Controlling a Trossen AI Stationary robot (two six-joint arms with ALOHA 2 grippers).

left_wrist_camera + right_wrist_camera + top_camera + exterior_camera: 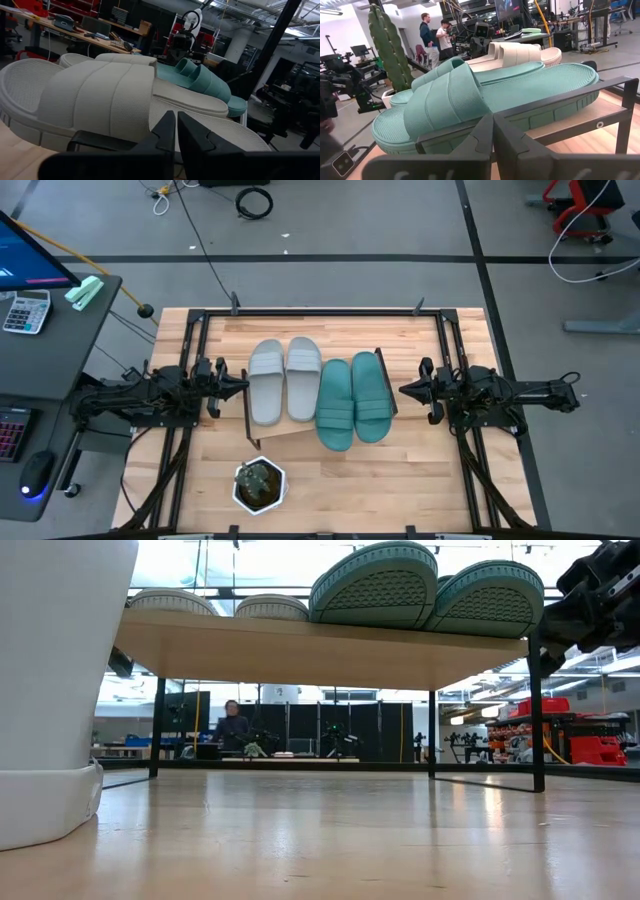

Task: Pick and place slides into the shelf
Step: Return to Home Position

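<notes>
A: What colours are on the shelf (300, 650)?
B: Pale wood, black frame. Two light grey slides (285, 380), two teal green slides (352, 402), soles (385, 585) finely gridded. The cactus pot (238, 492) is white.

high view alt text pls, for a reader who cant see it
Two light grey slides and two teal slides lie side by side on the shelf, grey at left. The left gripper and right gripper flank the shelf, holding nothing; a potted plant stands apart on the table.

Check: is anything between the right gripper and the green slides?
Only the shelf's black end frame, crossing just in front of the nearest green slide. The right gripper sits beside it, shut.
</notes>
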